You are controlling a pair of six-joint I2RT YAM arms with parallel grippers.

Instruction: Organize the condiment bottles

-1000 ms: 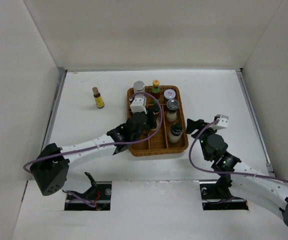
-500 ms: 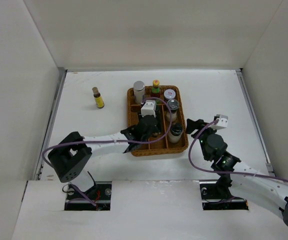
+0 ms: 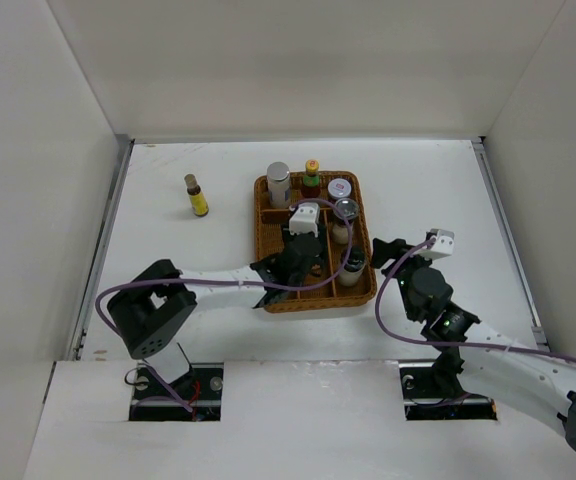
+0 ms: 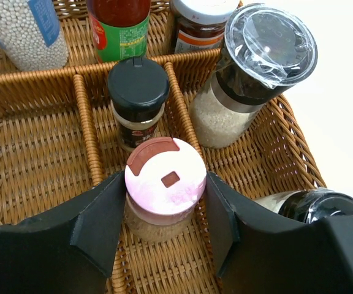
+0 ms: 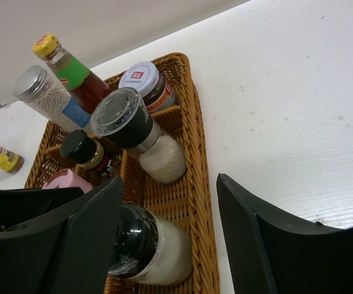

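Pincer snug on round pink-capped shaker

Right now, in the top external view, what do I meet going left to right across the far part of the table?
yellow bottle → silver-lidded shaker → yellow-capped sauce bottle → white-lidded jar. The first stands on the table outside the basket; the other three stand in its far row.

legible text: none | sauce bottle: green label, print too small to read | white-lidded jar: red mark on lid, unreadable | silver-lidded shaker: blue label, no characters made out
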